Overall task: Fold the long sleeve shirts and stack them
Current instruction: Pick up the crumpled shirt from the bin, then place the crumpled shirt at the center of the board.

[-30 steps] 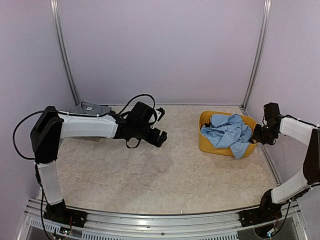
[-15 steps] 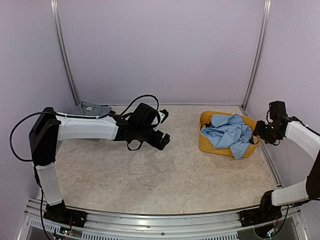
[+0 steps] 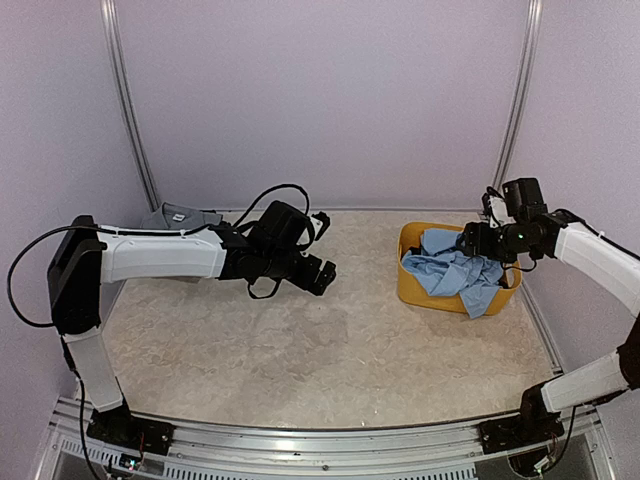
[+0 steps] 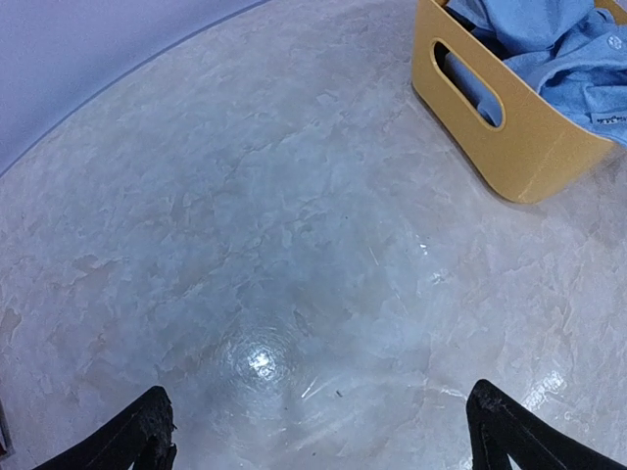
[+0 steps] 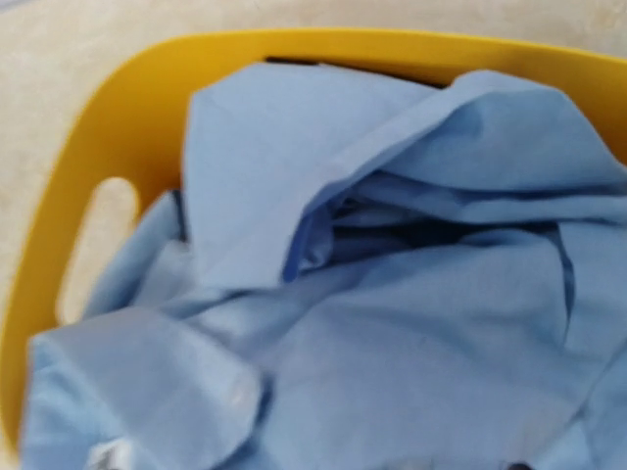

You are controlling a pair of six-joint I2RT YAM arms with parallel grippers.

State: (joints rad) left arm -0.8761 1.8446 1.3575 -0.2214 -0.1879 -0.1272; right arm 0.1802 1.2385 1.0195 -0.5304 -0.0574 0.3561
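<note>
shirt in basket (image 3: 455, 268): plain light blue
basket (image 3: 420, 288): yellow
far-left shirt (image 3: 180, 216): grey, white label
bench (image 3: 330, 350): beige, marbled
walls (image 3: 320, 100): pale lilac
arms (image 3: 160, 258): white shells, black joints

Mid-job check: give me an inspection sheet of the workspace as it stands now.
Surface: pale marbled table.
Job's things: blue shirt crumpled in the basket, part hanging over its near rim; grey shirt at back left; plaid shirt not seen.
Clutter: nothing seen beyond the yellow basket.
Grippers: left gripper open over bare table, holding nothing; right gripper over the blue shirt, jaws not visible.
Cables: black cable loops above the left arm.
Surroundings: lilac walls, metal posts.
</note>
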